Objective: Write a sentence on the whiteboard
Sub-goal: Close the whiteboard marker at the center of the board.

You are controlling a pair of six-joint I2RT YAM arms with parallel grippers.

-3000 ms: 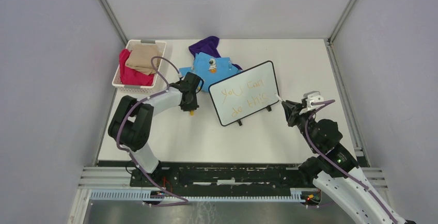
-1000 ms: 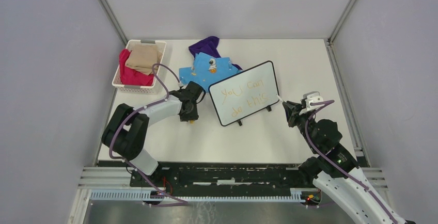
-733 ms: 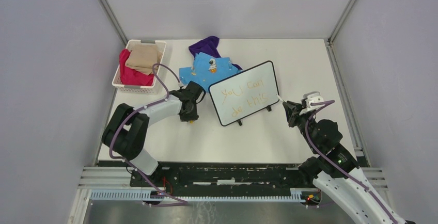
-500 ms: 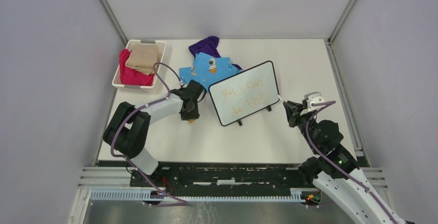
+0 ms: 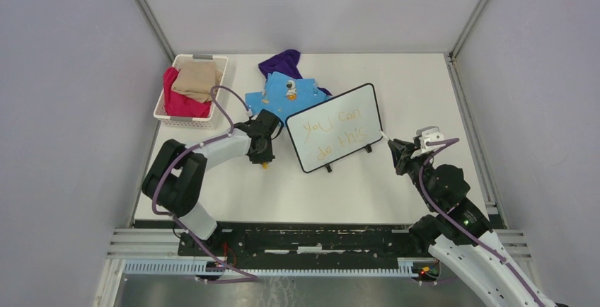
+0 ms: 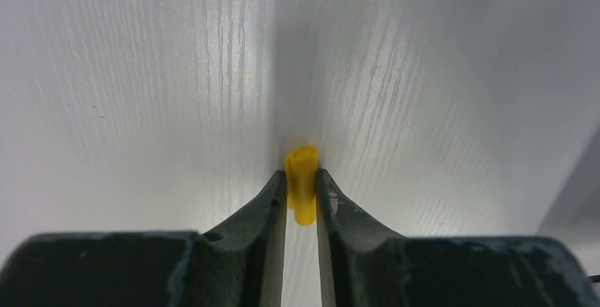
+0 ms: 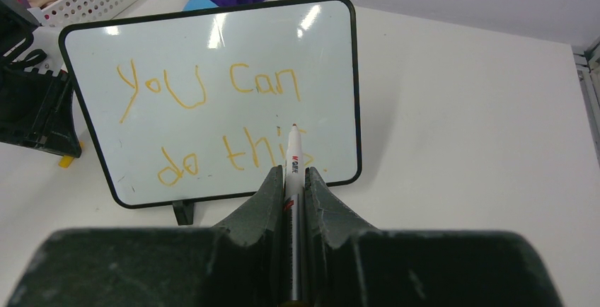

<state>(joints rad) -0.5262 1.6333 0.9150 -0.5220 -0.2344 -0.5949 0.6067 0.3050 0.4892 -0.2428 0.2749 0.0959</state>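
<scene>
**Board written, both tools gripping**

From my remote seat, the biggest thing in view was the white table (image 5: 424,88), and I placed everything else against the whiteboard (image 5: 334,127). It sat near the middle of the table, skewed so its right end lay farther from the arms, with its small black feet (image 5: 328,168) on the near edge. Across it ran the sentence (image 7: 216,119) in orange-yellow, "you can" above "do this".

Well off to the board's far left stood a white basket (image 5: 182,122) holding red and tan cloth. A blue shirt (image 5: 283,95) lay just behind the board's left end, touching or slipping under its corner, with a purple cloth (image 5: 281,61) behind that.

The left gripper (image 5: 262,153) was low over the table just left of the board. The right gripper (image 7: 295,180) was just off the board's right end.

The right fingers were clamped together on a white marker (image 7: 294,151). Its tip pointed at the board's right edge, and I could not tell whether it touched. The left fingers pinched a small yellow cap (image 6: 301,172) against the tabletop.
</scene>
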